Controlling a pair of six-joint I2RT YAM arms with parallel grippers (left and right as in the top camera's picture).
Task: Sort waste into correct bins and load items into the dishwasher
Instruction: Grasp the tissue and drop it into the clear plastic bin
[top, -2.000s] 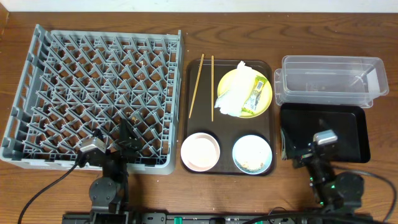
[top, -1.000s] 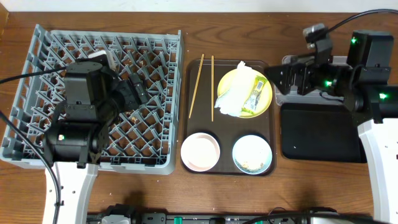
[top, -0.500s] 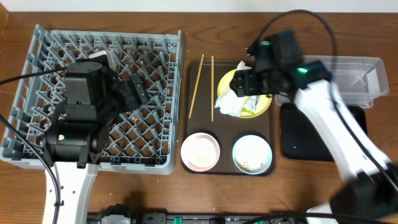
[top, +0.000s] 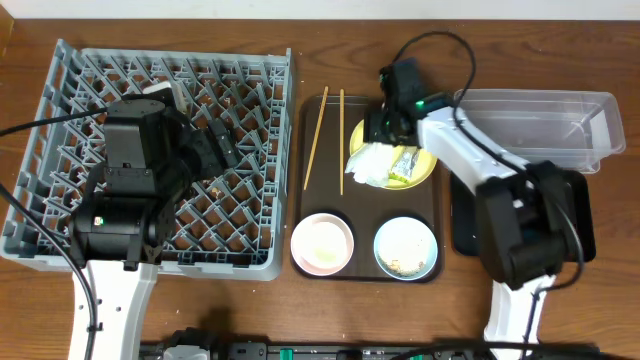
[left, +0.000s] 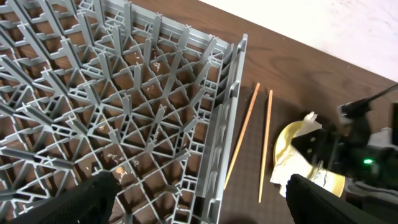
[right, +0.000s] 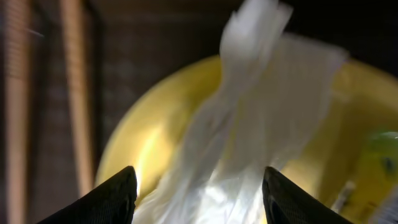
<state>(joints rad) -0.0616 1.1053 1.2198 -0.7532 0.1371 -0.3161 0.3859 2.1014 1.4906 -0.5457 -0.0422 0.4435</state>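
Crumpled white paper napkin (top: 370, 165) lay on the round yellow plate (top: 430, 158), over its left half, long axis from far rim to near-left rim; thin, creased. Green-and-yellow snack wrapper (top: 405, 163) touched it on the right. Right gripper (top: 386, 125) hung over the plate's far rim, jaws apart, napkin directly below between them. Left gripper (left: 199, 202), jaws apart too, was well left of the plate over the grey pegged plastic dish rack (top: 270, 100).

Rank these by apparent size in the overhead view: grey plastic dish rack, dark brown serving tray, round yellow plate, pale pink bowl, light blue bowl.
1. Grey plastic dish rack
2. Dark brown serving tray
3. Round yellow plate
4. Pale pink bowl and light blue bowl: too alike to rank.
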